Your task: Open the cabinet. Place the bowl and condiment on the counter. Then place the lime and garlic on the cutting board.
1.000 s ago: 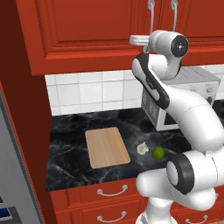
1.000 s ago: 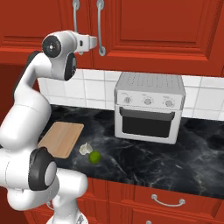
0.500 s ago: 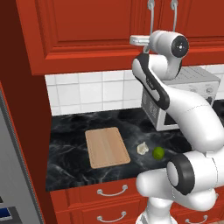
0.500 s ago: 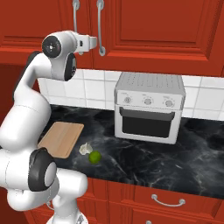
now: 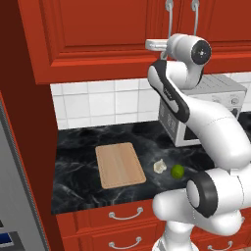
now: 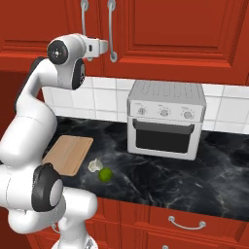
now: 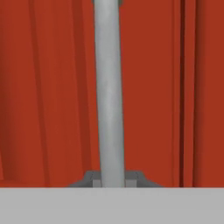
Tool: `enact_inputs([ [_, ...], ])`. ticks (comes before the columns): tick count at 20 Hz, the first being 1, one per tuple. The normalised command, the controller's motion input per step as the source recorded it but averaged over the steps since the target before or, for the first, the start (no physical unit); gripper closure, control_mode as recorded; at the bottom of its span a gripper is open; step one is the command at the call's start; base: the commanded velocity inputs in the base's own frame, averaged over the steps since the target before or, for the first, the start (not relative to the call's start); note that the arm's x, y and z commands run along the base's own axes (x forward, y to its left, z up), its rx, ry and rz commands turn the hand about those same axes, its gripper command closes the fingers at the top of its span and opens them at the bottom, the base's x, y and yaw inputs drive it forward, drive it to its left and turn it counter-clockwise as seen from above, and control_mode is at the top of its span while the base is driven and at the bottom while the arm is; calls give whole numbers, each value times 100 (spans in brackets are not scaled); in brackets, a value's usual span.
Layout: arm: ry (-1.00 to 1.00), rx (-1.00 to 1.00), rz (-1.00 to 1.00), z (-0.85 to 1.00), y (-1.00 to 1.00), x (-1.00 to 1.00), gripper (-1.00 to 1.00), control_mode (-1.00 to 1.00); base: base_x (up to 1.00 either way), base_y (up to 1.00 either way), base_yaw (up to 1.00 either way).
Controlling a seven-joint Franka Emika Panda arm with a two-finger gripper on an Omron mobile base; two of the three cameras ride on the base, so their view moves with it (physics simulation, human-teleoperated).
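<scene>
The cabinet (image 5: 98,34) is closed, both doors flush. My gripper (image 7: 112,181) is shut on one of its long silver handles (image 7: 109,87), with the fingertips (image 7: 92,180) pinching the bar near its lower end. The hand (image 5: 156,45) (image 6: 99,46) presses against the door front by the pair of handles (image 6: 112,29). On the black counter (image 5: 78,152) lie the cutting board (image 5: 120,164) (image 6: 68,154), the garlic (image 5: 159,166) (image 6: 95,165) and the lime (image 5: 177,170) (image 6: 105,174), both just right of the board. The bowl and condiment are out of view.
A silver toaster oven (image 6: 165,119) (image 5: 206,112) stands on the counter at the right, against the white tiled wall. Red drawers (image 6: 185,223) with small handles run below the counter. A tall red panel (image 5: 24,122) closes the left side.
</scene>
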Motion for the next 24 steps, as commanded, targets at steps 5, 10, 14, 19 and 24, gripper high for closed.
enact_inputs([
  [5,1,-4,0,52,-9,-26,100,-100,0,0,0],
  [10,2,-4,0,58,-15,-32,100,-100,0,0,0],
  [14,3,-3,0,14,-4,-9,100,-100,0,0,0],
  [19,-2,1,0,7,-4,-11,100,-100,0,0,0],
  [24,-8,2,-3,28,-14,-35,100,-100,0,0,0],
])
